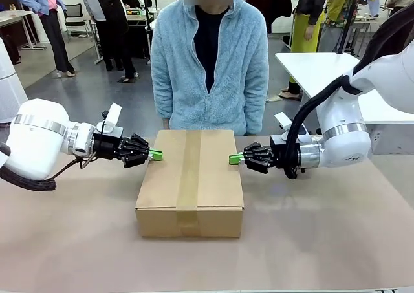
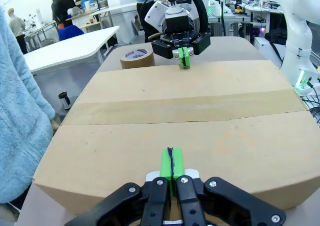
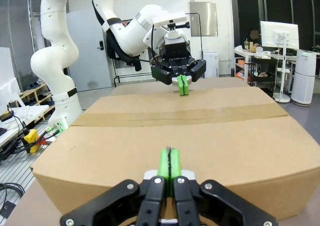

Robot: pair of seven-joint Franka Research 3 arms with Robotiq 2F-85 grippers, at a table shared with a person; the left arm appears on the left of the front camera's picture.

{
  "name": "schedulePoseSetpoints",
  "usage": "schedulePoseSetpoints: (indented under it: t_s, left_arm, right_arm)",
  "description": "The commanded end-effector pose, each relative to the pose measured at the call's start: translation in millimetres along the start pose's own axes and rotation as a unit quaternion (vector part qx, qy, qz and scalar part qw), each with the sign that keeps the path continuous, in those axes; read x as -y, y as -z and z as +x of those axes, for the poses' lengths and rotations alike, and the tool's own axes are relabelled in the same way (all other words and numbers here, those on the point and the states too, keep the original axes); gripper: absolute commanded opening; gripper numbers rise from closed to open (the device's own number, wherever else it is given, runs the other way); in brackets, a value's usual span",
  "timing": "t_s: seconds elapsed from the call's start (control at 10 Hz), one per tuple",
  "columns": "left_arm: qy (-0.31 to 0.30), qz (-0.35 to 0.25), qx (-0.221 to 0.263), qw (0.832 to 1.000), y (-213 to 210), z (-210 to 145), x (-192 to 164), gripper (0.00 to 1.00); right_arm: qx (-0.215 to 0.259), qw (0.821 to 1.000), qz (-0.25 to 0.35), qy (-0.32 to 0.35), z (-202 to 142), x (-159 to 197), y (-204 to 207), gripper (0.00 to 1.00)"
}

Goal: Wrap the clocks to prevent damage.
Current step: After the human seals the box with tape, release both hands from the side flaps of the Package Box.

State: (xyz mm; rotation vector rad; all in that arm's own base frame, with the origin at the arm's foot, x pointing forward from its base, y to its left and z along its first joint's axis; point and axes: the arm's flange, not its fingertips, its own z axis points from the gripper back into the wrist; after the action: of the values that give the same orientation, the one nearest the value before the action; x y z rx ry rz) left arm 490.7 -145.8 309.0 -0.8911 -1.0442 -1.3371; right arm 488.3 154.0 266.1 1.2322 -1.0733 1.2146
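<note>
Squarely centred on the brown table (image 1: 336, 241): a cardboard box (image 1: 191, 183), flaps sealed with a tape strip (image 1: 189, 176); clocks unseen, whereabouts impossible to tell. Flanking its top edges, left gripper (image 1: 156, 155) and right gripper (image 1: 235, 158), green pads pressed together, holding nothing. Behind, a tape roll (image 2: 137, 58).

White rounded arms with silver wrist bands, black cables, black grippers (image 1: 156, 155) with green pads.

The front view looks across the worktop (image 1: 336, 241) at the person (image 1: 210, 66). Each wrist view sits low behind its own fingers (image 2: 172, 166), close to the taped cardboard box (image 1: 191, 180); all three share the box top.
</note>
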Motion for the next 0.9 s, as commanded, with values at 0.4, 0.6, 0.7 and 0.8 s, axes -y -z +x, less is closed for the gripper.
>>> schedulePoseSetpoints:
  t_s: [0.4, 0.6, 0.7, 0.8]
  left_arm:
    - [0.027, -0.031, -0.181, 0.983, -84.8, 121.6, 28.7, 0.01]
    - [0.039, -0.008, -0.237, 0.971, -116.8, 156.4, 56.6, 0.01]
    - [0.037, 0.003, -0.281, 0.959, -130.5, 168.0, 69.4, 0.01]
    - [0.028, 0.032, -0.309, 0.95, -145.5, 176.4, 80.2, 0.01]
  right_arm:
    - [-0.234, 0.968, -0.089, 0.022, 160.4, -79.0, -23.3, 0.01]
    - [-0.295, 0.944, -0.146, 0.02, 194.9, -112.8, -28.0, 0.01]
    - [-0.325, 0.929, -0.177, 0.024, 205.8, -126.4, -31.8, 0.01]
    - [-0.356, 0.915, -0.19, 0.029, 212.8, -138.1, -33.9, 0.01]
